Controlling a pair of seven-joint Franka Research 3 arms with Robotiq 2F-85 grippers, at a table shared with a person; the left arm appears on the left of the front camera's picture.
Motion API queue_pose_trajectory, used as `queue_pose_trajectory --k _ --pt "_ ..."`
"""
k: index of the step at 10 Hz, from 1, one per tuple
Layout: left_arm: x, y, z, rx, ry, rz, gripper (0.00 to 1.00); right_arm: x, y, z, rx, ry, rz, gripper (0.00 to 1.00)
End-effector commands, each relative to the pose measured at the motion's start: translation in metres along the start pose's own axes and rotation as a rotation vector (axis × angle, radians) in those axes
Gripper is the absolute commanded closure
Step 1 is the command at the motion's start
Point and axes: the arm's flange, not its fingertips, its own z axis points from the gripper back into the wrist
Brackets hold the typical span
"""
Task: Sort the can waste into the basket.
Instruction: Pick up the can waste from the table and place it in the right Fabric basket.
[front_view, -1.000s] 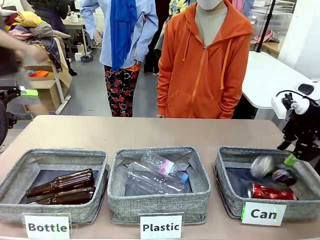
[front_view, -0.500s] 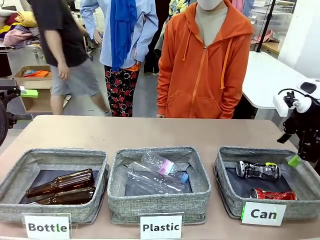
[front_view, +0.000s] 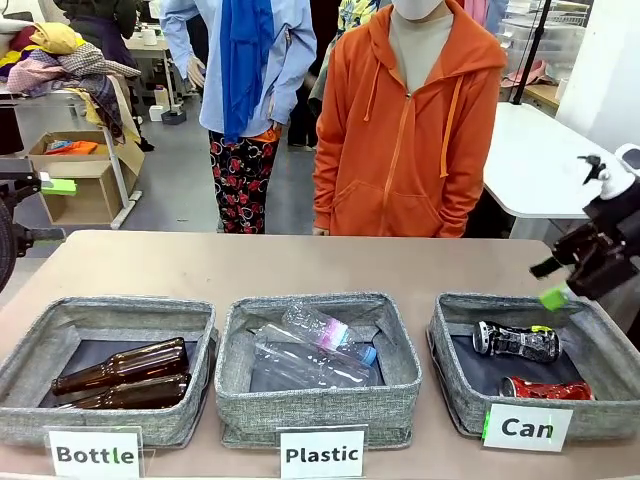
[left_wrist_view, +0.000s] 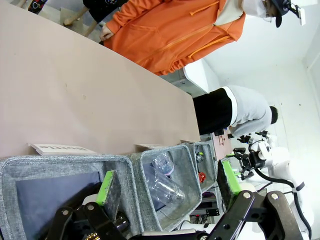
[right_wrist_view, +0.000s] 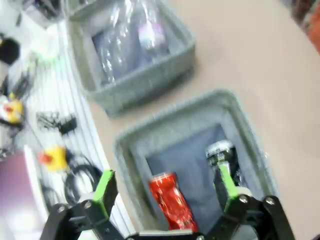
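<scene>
Crushed red can (front_view: 545, 388) (shiny) in woven basket (front_view: 455, 385).

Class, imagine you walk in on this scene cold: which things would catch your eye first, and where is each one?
First, the person in the bright orange hoodie standing at the table's far side. Next, three grey baskets in a row along the near edge, signed Bottle, Plastic and Can. In the Can basket on the right lie a crushed red can and a black can, with the right hand open above them.

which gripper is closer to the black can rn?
Right. The right gripper hangs open just above the Can basket, up and right of the black can. The left gripper, also open, is over the Bottle basket.
</scene>
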Motion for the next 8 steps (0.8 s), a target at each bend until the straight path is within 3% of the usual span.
queue_pose_trajectory --k 1,2,4,7,8 --pt "-0.002 0.002 0.003 -0.001 0.012 -0.014 0.00 0.020 -0.020 0.000 0.143 -0.450 -0.450 0.00" --pt "-0.002 0.002 0.003 -0.001 0.012 -0.014 0.00 0.020 -0.035 -0.003 0.118 -0.499 -0.640 0.00" --pt "-0.002 0.002 0.003 -0.001 0.012 -0.014 0.00 0.021 -0.053 -0.005 0.264 -0.604 -0.831 0.00" --pt "-0.002 0.002 0.003 -0.001 0.012 -0.014 0.00 0.018 -0.073 -0.009 0.304 -0.601 -0.914 0.00" --pt "-0.002 0.002 0.003 -0.001 0.012 -0.014 0.00 0.006 -0.068 -0.011 0.282 -0.478 -0.808 0.00"
